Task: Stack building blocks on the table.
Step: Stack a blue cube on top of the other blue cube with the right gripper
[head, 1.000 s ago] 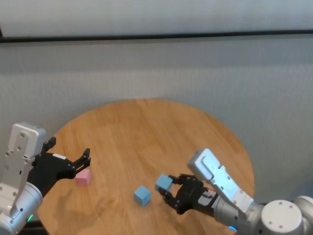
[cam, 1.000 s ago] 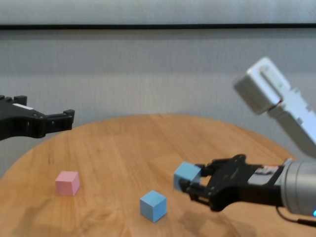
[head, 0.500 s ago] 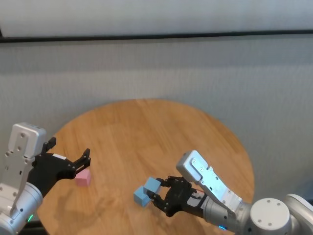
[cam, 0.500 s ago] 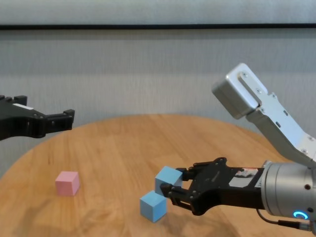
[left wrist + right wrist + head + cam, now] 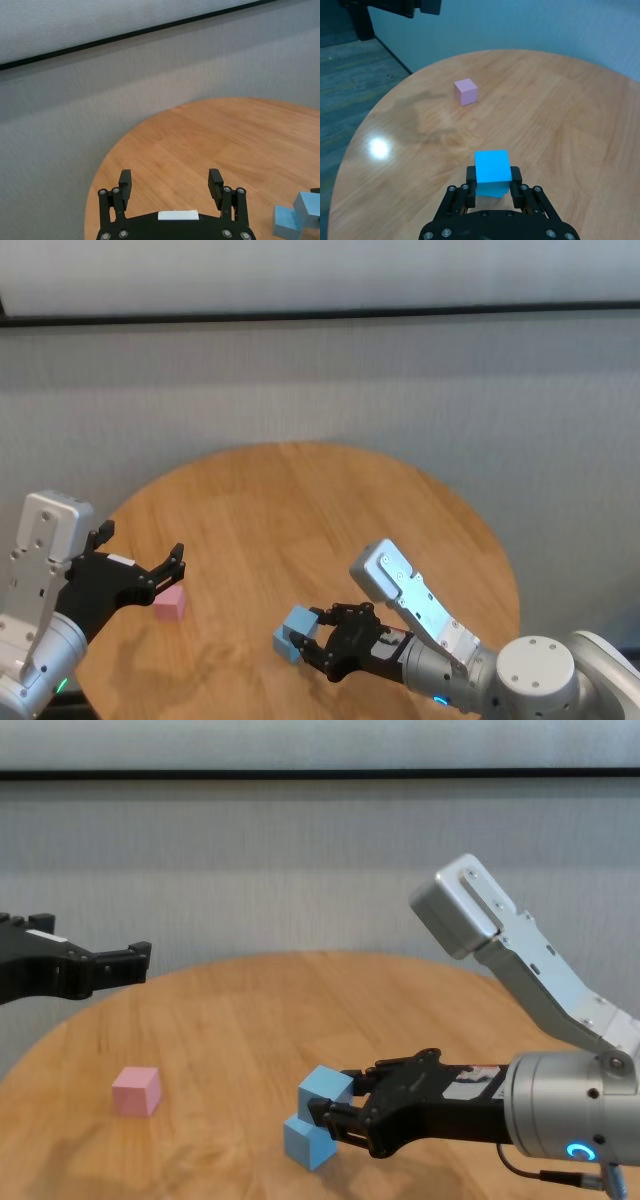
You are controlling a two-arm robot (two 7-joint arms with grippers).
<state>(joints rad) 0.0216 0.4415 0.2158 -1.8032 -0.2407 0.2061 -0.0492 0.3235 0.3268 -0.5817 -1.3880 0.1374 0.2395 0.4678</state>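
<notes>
Three blocks show on the round table [image 5: 300, 500], and two of them now meet near its near edge, right of the middle: the right gripper [image 5: 335, 1112] has its fingers clamped on one light blue block [image 5: 323, 1087], holding it directly over the second light blue block [image 5: 307, 1141], which sits on the wood. In the chest view the held cube appears to touch the lower one's top, shifted a little to the right and slightly tilted; whether it truly rests there cannot be told. The right wrist view shows the upper cube [image 5: 492, 166] between the two fingers, with the lower cube [image 5: 490, 190] just peeking out under it. The pale pink block [image 5: 170, 602] lies alone toward the table's left edge, well apart from the blue pair. The left gripper [image 5: 140, 558] hovers above that left edge, close to the pink cube, its fingers spread apart and holding nothing.
</notes>
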